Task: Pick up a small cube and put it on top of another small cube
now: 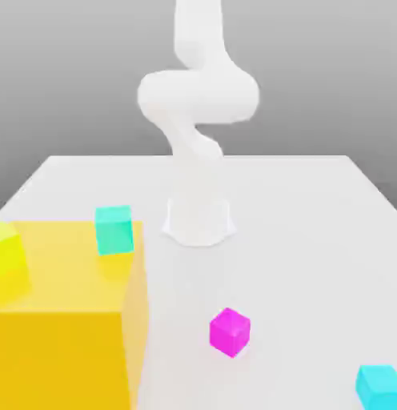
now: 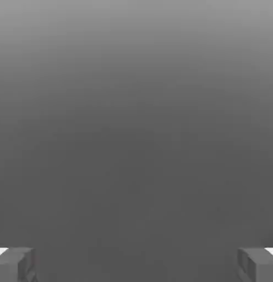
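The small magenta cube sits alone on the white table in the lower middle of the exterior view, one corner turned toward the camera, nothing touching it — free on every side, which I judge makes for an easy approach from above. Well apart from it, in the lower right corner, is the light cyan-blue cube, also flat on the table and about the same size; that is where the magenta one should end up. Both read as plain, matte, sharp-edged blocks with flat faces, so stacking looks straightforward if I centre it. At the lower left a big orange-yellow block carries a greener turquoise cube and a small yellow cube on its top — neither is mine to move. My white arm rises from its base at the table's far middle. In the hand view my gripper is spread wide and empty, one grey fingertip at each lower corner, grey backdrop between.
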Available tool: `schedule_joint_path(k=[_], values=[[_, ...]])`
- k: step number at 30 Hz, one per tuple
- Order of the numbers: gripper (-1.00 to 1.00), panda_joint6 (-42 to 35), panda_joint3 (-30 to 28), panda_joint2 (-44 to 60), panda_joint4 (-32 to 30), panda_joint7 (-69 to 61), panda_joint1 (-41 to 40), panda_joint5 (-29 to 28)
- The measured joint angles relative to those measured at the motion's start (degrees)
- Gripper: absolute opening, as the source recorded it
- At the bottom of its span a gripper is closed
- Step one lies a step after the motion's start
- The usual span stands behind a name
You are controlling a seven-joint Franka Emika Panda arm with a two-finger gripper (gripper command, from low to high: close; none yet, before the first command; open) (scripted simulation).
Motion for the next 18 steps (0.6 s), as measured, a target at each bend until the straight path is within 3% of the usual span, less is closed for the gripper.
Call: schedule_joint_path(k=[13, 18], values=[[0.00, 18.4, -7.0, 28.4, -17.4, -28.9, 13.0, 5.5], [0.00, 25.5, -6.6, 38.6, -24.1, -37.0, 14.6, 3.6]])
